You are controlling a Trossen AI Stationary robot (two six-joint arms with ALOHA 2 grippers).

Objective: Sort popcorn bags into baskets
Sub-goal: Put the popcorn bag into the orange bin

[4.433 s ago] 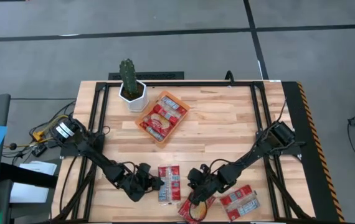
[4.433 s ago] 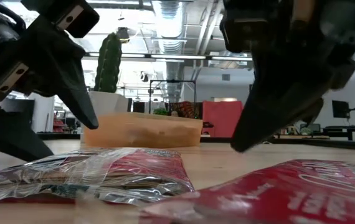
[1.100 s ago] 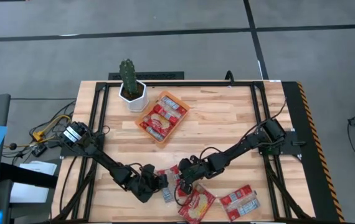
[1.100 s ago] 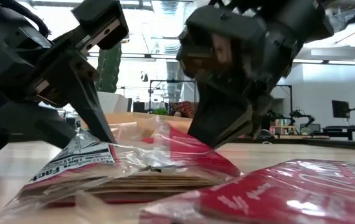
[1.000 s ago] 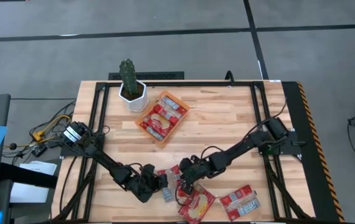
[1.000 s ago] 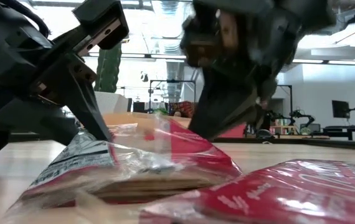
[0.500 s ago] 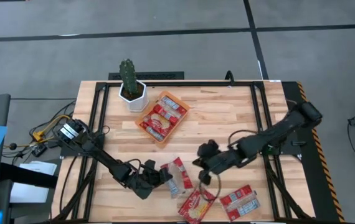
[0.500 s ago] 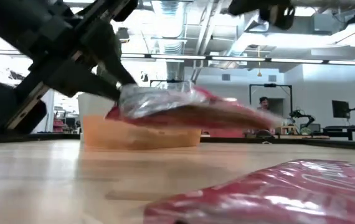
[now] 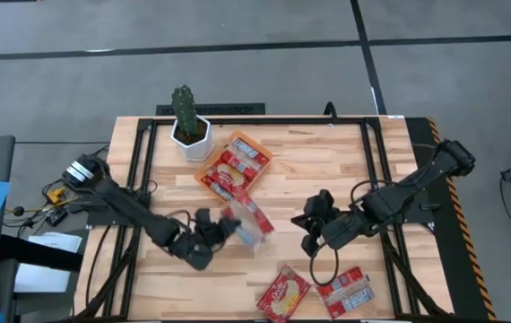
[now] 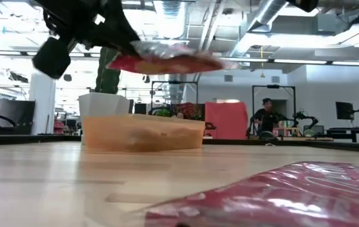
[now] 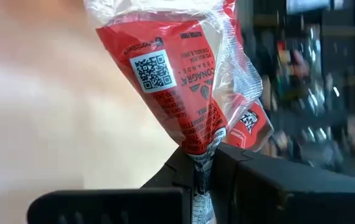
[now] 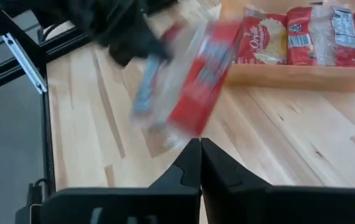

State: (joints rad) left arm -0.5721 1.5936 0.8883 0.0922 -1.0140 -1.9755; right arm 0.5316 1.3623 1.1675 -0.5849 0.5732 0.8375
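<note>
My left gripper [image 9: 230,230] is shut on one red and clear popcorn bag [image 9: 252,222], held in the air near the table's middle, just on the near side of the orange basket [image 9: 209,161]. In the low view the bag [image 10: 167,62] hangs higher than the basket [image 10: 143,133]. The basket holds several bags side by side. Two more bags [image 9: 282,293] [image 9: 345,289] lie flat on the table near its front edge. My right gripper [image 9: 309,230] is shut on nothing, to the right of the held bag and apart from it. My left gripper pinches the bag's crimped end edge [image 11: 198,148] between its two fingers. The fingers come from the table's left and near side, about level. The bag sticks out beyond the fingertips toward the basket, roughly level and lifted clear of the table.
A white pot with a green cactus [image 9: 186,121] stands at the basket's far left corner. Black rails [image 9: 139,170] run along the table's left, right and far sides. Bare wood lies between the basket and my right arm. A person [image 10: 266,116] stands far off in the room.
My left gripper has risen with the bag and carried it toward the far edge and the basket; the bag, partly on the table a second ago, now hangs clear and about level. My right gripper has drawn away from the bag toward the table's right edge.
</note>
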